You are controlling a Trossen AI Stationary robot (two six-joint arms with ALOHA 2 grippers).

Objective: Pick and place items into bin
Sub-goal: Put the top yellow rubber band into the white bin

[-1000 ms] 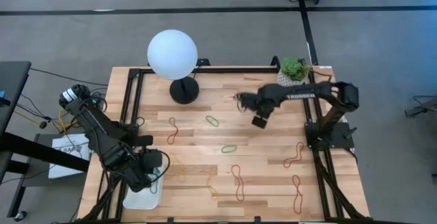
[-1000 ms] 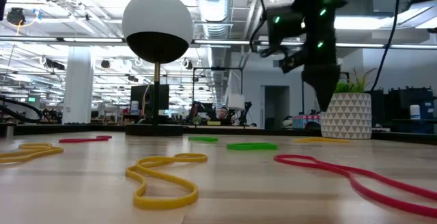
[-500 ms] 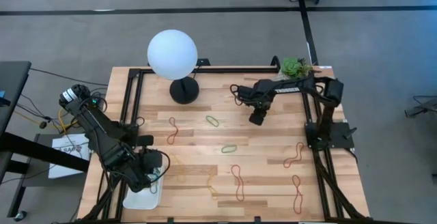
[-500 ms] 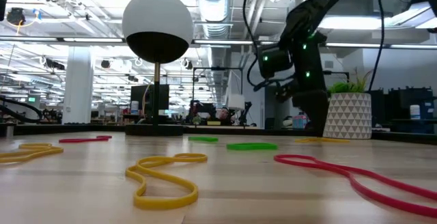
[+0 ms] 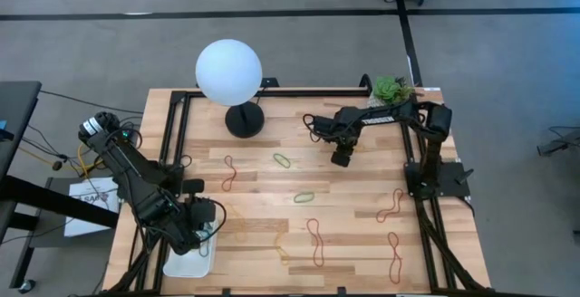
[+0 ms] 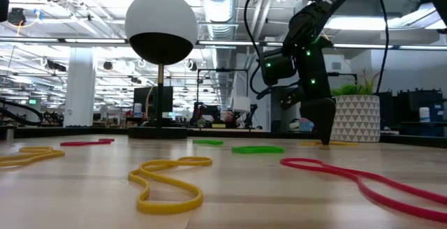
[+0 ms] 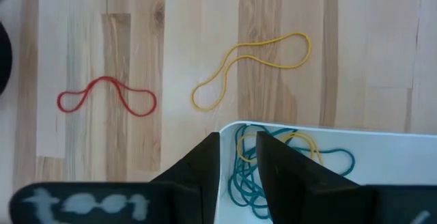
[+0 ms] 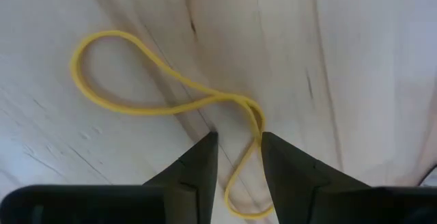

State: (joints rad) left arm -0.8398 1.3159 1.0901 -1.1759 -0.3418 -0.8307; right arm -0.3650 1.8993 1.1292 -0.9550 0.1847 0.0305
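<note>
Lamp [image 5: 229,72] and plant pot [image 6: 353,117] flank my right gripper [image 8: 237,145]. Its fingers, slightly parted, straddle a yellow band [image 8: 147,80] on the table, gripping nothing. Left gripper [image 7: 235,149], narrowly open and empty, hangs over the bin [image 7: 382,152].

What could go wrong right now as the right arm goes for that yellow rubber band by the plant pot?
The right gripper straddles only one strand of the thin yellow band, so closing could pinch wood and miss it. The band lies flat, and the fingertips look close to the table, so they may scrape it. The plant pot stands nearby.
</note>
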